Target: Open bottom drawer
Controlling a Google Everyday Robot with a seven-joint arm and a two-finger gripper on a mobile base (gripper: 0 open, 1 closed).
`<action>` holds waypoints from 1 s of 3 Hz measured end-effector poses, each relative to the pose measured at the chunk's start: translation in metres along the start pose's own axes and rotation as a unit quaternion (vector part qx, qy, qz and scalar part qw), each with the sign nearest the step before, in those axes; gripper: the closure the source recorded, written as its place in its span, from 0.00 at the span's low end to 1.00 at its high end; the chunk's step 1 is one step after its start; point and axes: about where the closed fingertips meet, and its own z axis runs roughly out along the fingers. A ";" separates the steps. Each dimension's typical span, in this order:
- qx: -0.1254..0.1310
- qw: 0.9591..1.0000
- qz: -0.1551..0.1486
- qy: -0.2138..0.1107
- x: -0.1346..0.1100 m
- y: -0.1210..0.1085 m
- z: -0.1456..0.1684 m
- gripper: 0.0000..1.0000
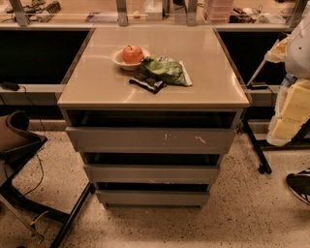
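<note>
Bottom drawer (152, 197) — lowest of three, beneath the worktop's (213, 68) front edge — looks stiff, smooth and handleless; best hooked by its top lip. End effector is partly in view at the right edge, open.

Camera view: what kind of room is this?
Probably a lab or workshop: a cluttered workbench along the back, a grey drawer cabinet on a speckled floor, stand legs beside it. The gripper is partly in view at the right edge.

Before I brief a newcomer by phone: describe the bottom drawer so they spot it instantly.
Find the grey cabinet with an apple on top. Of its three stacked drawers, the bottom drawer is the lowest: narrowest-looking, plain-fronted, unlike the white-scratched top drawer. The tool is partly in view at the right edge.
</note>
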 end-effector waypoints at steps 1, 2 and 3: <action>0.000 1.000 0.000 0.000 0.000 0.000 0.000 0.00; 0.003 1.000 -0.006 -0.007 0.001 0.004 0.017 0.00; -0.038 0.998 -0.011 -0.051 0.005 0.028 0.090 0.00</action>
